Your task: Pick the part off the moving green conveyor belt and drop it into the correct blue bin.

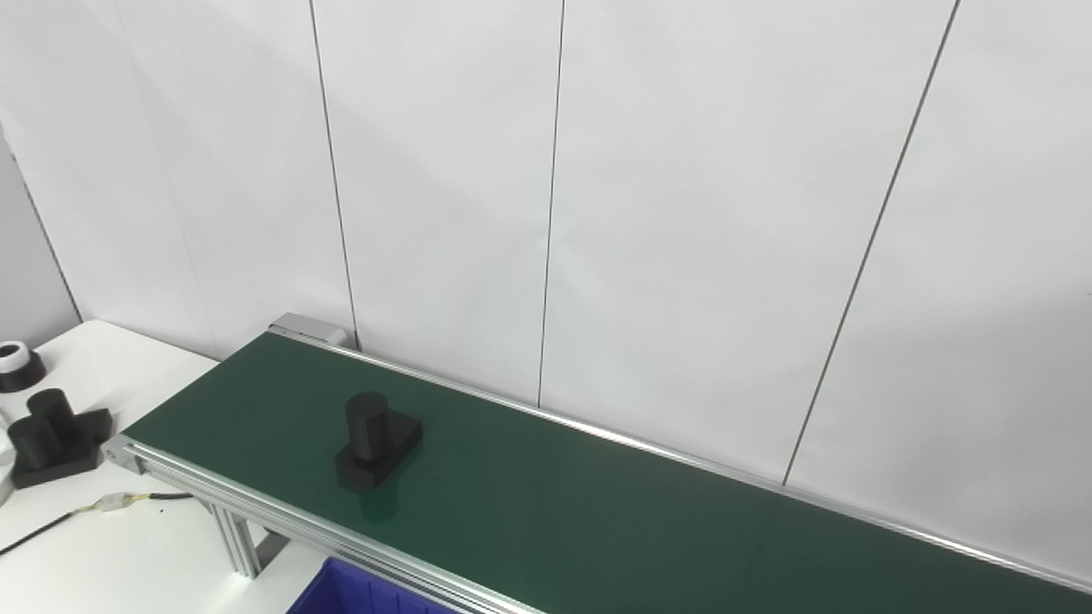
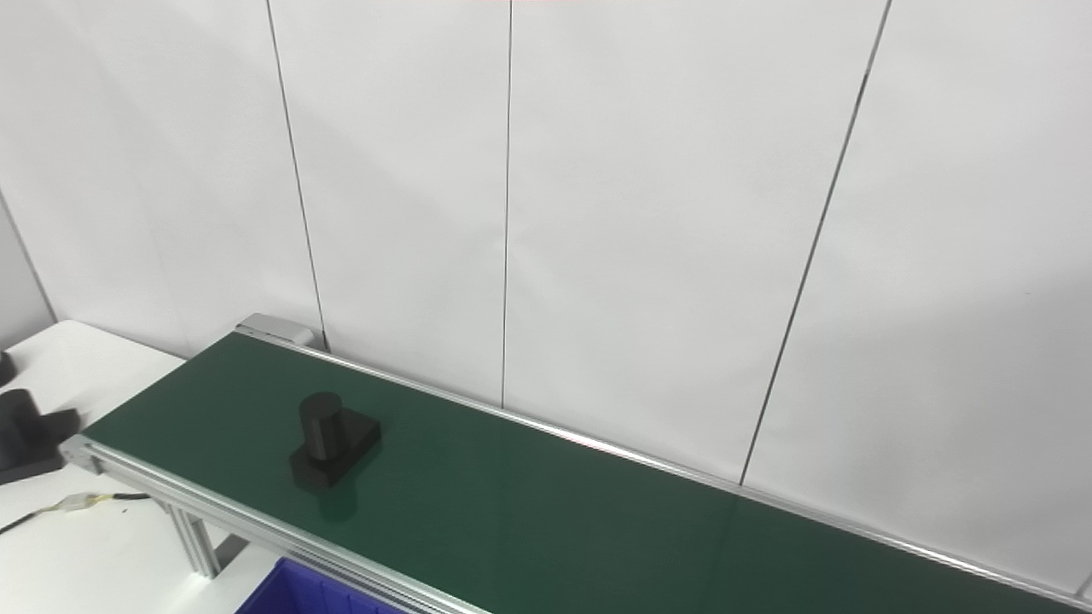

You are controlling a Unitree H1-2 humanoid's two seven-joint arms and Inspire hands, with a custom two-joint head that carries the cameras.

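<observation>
A black part, a flat block with an upright cylinder on it, sits on the green conveyor belt near the belt's left end. It also shows in the right eye view. The corner of a blue bin shows at the bottom edge, in front of the belt's near rail. Neither hand is in view.
A white table stands left of the belt with two more black parts, a black-and-white ring and a cable with a connector. A white panelled wall runs right behind the belt. The belt's aluminium frame leg stands beside the bin.
</observation>
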